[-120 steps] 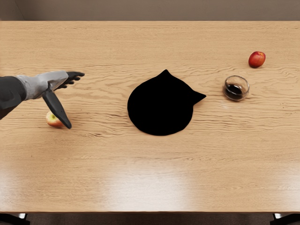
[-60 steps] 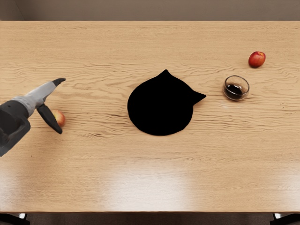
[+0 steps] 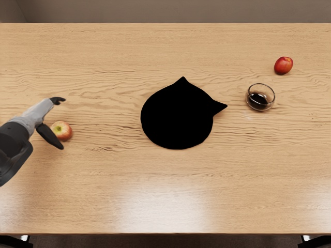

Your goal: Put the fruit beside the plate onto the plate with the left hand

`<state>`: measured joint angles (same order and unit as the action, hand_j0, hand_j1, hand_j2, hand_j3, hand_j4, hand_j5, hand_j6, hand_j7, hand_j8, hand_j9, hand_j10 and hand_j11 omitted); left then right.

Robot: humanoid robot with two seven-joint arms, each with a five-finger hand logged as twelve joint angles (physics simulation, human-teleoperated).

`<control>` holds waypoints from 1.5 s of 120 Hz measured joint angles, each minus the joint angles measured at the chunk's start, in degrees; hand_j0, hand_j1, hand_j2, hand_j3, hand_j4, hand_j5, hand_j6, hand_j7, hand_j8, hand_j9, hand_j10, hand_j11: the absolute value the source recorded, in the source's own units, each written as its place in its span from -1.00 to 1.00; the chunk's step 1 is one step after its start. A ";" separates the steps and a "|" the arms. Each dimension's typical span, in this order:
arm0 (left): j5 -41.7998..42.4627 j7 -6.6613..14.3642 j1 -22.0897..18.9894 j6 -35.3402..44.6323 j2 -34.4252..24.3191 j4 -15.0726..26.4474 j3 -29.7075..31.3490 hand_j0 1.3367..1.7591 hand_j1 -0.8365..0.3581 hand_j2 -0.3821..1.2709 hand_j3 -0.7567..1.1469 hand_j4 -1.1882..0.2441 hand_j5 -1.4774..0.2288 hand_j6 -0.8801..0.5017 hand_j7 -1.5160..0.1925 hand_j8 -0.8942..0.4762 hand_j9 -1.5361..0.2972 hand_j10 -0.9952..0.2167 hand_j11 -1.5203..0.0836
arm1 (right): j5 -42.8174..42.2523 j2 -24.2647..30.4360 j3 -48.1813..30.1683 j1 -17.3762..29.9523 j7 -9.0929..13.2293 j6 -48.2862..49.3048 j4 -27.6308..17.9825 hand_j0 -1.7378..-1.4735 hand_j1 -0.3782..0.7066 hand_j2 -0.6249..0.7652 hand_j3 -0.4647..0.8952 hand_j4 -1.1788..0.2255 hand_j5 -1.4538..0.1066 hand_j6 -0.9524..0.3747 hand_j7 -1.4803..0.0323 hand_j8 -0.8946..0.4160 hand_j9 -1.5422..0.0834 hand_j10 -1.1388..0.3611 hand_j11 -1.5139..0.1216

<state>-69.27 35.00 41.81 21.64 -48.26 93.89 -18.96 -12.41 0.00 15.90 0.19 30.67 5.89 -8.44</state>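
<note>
**Left hand brackets the apple**

On the table [image 3: 165,196], the black plate [image 3: 178,116] sits centrally, bare. The left hand [image 3: 42,118] is spread wide and holds nothing. Thumb and fingers flank 1 apple [image 3: 62,130] well left of the plate, apparently readying a grasp.

Plate [image 3: 177,116] at frame centre on the table [image 3: 155,196], with the bowl [image 3: 260,96] to its right and the far apple [image 3: 283,65] at upper right behind the bowl. Near apple [image 3: 62,130] at middle left, well apart from the plate, with the left hand [image 3: 44,121] just beside it.

Open tabletop [image 3: 103,170] between apple [image 3: 62,130] and plate [image 3: 178,116]; glass bowl [image 3: 260,96] stands beyond.
</note>
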 joint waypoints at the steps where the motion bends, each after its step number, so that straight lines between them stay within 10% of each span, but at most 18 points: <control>1: -0.11 0.00 -0.07 0.14 0.16 -0.08 0.02 0.52 0.68 -0.49 -0.20 0.43 0.49 0.04 0.54 0.07 0.45 0.38 0.64 | 0.00 0.00 0.00 0.00 0.00 0.00 0.00 -0.40 -0.95 -0.10 -0.32 0.68 0.86 0.44 0.96 0.37 0.90 0.52 0.85; 124: -3.62 0.00 -1.51 5.26 4.58 -4.70 2.59 0.52 0.24 -0.44 -0.20 0.13 0.16 -0.28 0.20 -0.25 0.14 0.02 0.29 | 0.02 0.00 0.00 0.01 0.00 0.00 0.00 -0.40 -0.95 -0.10 -0.32 0.68 0.86 0.44 0.96 0.37 0.90 0.52 0.85; 142: -3.68 0.10 -1.83 5.28 5.13 -4.70 2.67 0.61 0.13 -0.60 0.18 0.08 0.11 -0.33 0.15 -0.31 0.10 -0.05 0.24 | 0.02 0.00 0.00 0.00 0.00 0.00 0.00 -0.40 -0.95 -0.10 -0.32 0.68 0.86 0.44 0.96 0.37 0.90 0.52 0.85; 180: -3.32 0.03 -1.80 5.08 4.58 -4.00 2.63 0.52 -0.07 -0.41 0.13 -0.14 -0.17 -0.38 -0.12 -0.38 -0.16 -0.32 -0.05 | 0.02 0.00 0.00 0.00 0.00 0.00 0.00 -0.40 -0.95 -0.10 -0.32 0.68 0.86 0.43 0.96 0.36 0.90 0.52 0.85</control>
<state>-72.59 35.03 40.01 26.72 -43.68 89.89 -16.33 -12.39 0.00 15.91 0.19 30.67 5.89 -8.44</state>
